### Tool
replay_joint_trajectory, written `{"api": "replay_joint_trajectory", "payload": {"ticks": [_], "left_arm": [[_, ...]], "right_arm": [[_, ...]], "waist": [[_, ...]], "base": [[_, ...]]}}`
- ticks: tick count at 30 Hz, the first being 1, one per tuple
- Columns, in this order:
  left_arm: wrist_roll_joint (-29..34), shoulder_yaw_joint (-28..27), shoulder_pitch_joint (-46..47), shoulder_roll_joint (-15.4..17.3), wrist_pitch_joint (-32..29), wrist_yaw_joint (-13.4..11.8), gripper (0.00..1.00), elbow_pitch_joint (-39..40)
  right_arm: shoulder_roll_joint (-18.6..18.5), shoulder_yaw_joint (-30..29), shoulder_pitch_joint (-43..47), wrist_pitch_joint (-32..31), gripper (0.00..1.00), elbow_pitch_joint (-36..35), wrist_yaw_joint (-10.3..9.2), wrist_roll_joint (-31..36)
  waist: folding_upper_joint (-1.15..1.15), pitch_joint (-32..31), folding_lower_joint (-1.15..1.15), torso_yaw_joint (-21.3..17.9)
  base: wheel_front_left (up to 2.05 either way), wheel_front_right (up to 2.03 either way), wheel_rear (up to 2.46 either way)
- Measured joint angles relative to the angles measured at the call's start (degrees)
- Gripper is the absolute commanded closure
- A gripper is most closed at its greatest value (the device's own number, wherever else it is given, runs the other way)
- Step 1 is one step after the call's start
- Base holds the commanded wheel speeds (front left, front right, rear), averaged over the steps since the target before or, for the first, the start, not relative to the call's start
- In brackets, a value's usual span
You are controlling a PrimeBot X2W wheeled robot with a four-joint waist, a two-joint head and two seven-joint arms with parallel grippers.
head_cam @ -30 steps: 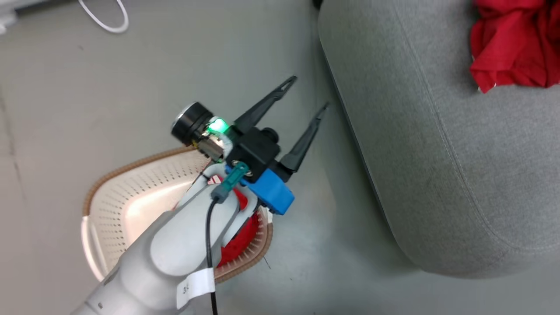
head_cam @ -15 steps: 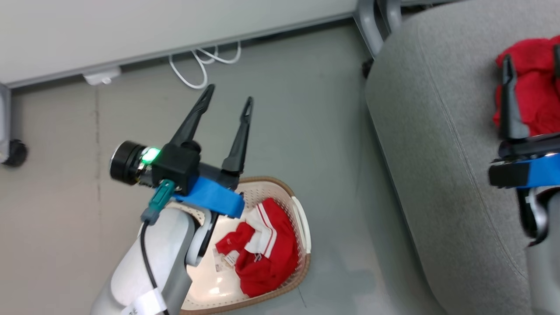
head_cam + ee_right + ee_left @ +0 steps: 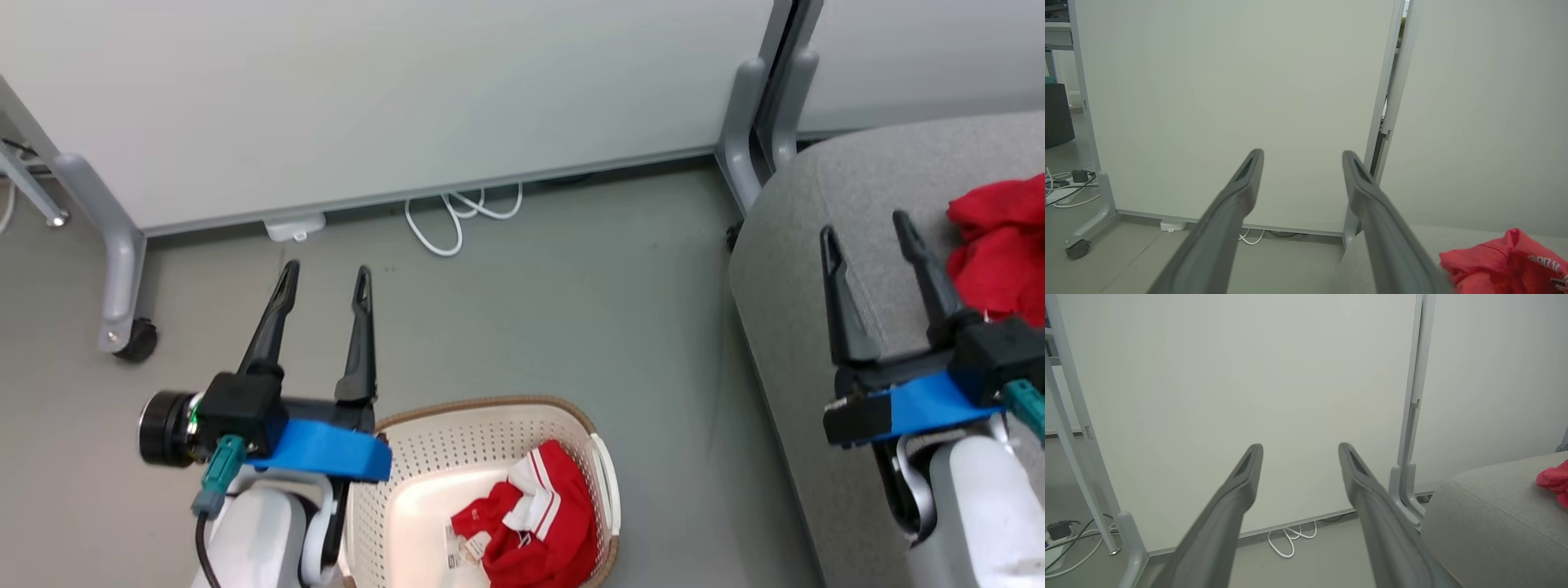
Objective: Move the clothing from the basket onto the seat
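Observation:
The cream basket (image 3: 408, 449) with a brown rim stands on the floor at the bottom middle of the head view. Inside it lies red clothing with white striped trim (image 3: 535, 523) beside a printed label. Another red garment (image 3: 1000, 245) rests on the grey seat (image 3: 792, 237) at the right; it also shows in the left wrist view (image 3: 1555, 482) and the right wrist view (image 3: 1506, 265). My left gripper (image 3: 326, 278) is open and empty, raised above the floor just left of the basket. Over the seat's near side, my right gripper (image 3: 865, 224) hangs open and empty.
White partition panels on grey wheeled legs (image 3: 114, 269) stand behind the floor area. A grey post (image 3: 755, 106) rises by the seat's far corner. A white cable loop (image 3: 457, 216) and a small white box (image 3: 294, 229) lie at the panel's foot.
The head camera has tilted up and turned, so the panels and seat now show. My left gripper has lifted off the basket and points forward; my right gripper has come fully into view.

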State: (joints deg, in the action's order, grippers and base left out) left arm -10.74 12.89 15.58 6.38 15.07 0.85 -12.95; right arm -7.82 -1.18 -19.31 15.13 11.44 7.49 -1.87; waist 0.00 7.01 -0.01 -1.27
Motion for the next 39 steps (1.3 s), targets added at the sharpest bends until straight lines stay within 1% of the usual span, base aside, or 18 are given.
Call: {"api": "replay_joint_trajectory", "payload": {"ticks": [4, 8, 17, 26, 39], "left_arm": [[1.30, -2.82, -3.87, -1.04, 0.00, 1.21, 0.00, 1.00], [1.93, -5.26, -7.07, -1.86, 0.00, 1.65, 0.00, 1.96], [2.97, -8.28, -10.78, -3.11, -0.01, 3.08, 0.00, 2.55], [3.50, -8.65, -11.74, -3.38, 0.00, 4.21, 0.00, 1.81], [3.26, -8.56, -11.97, -3.43, -0.01, 4.25, 0.00, 1.45]], "right_arm": [[1.04, -0.41, 3.26, 0.00, 0.00, 0.20, 0.00, -0.35], [1.62, -0.88, 6.34, 0.00, 0.00, 0.13, 0.00, -0.51], [2.98, -2.44, 11.25, 0.00, 0.00, -0.60, 0.00, -0.38], [4.03, -3.14, 13.91, 0.00, 0.00, -0.73, 0.00, -0.43], [4.63, -3.45, 15.07, 0.00, 0.00, -0.45, 0.00, -0.47]], "waist": [[0.00, -2.41, 0.00, 0.45], [0.00, -4.12, 0.00, 0.48], [0.00, -5.73, 0.00, 0.73], [0.00, -6.36, 0.00, 1.64], [0.00, -6.37, 0.01, 2.13]], "base": [[0.00, 0.00, 0.00], [0.00, 0.00, 0.00], [0.00, 0.00, 0.00], [0.00, 0.00, 0.00], [0.00, 0.00, 0.00]]}}
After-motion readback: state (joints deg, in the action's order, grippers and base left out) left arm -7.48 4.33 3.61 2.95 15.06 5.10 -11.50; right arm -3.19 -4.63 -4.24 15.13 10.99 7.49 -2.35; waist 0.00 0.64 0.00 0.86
